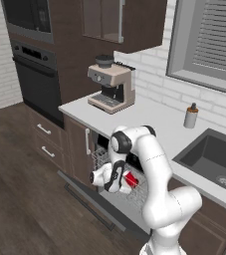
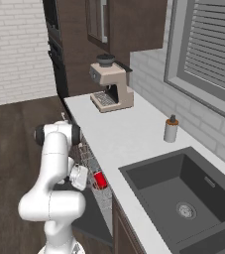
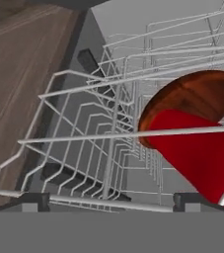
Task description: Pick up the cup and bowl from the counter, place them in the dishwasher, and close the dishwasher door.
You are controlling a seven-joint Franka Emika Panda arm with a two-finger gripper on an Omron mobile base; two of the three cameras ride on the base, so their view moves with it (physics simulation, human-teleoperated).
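Cup (image 3: 197,158) and bowl (image 3: 192,101) sit right of frame in the rack (image 3: 84,148); our gripper (image 3: 111,201) fingers spread, empty. Next: withdraw, shut the door (image 1: 92,201).

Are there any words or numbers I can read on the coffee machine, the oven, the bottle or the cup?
No readable text anywhere.
Coffee machine: small knobs, no letters to make out.
Oven: dark control strip, marks too blurred to read.
Soap bottle: plain, no label.
Cup and bowl in the dishwasher rack: plain colour, no print.
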